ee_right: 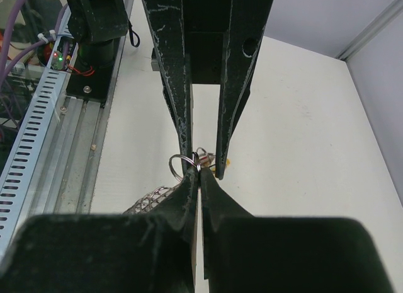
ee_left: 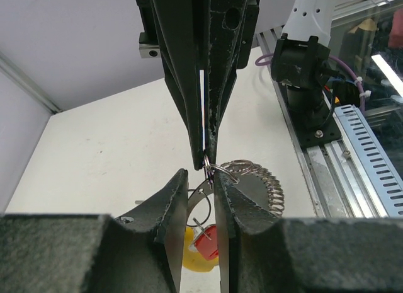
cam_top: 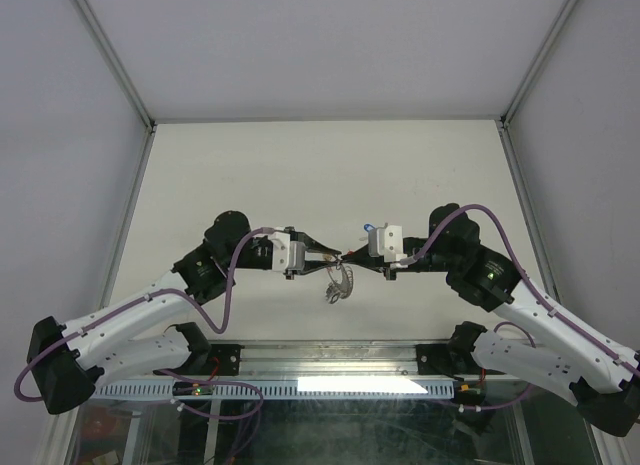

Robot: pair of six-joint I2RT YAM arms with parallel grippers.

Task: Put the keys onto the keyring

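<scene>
My two grippers meet tip to tip above the white table (cam_top: 300, 175). My right gripper (ee_right: 200, 177) has its black fingers pressed together, pinching a small thin wire ring (ee_right: 182, 162) right at the tips. My left gripper (ee_left: 201, 183) faces it with a narrow gap between its fingers. The ring sits at the mouth of that gap, close against one fingertip, and I cannot tell whether the other fingertip touches it. Under my left fingers hangs a red oblong plastic key tag (ee_left: 205, 241), with a sliver of silver metal beside it. The keyring, a silvery hoop that looks coiled (ee_left: 261, 178), hangs just below and beside the meeting tips. A yellow plastic piece shows low down behind the red tag.
</scene>
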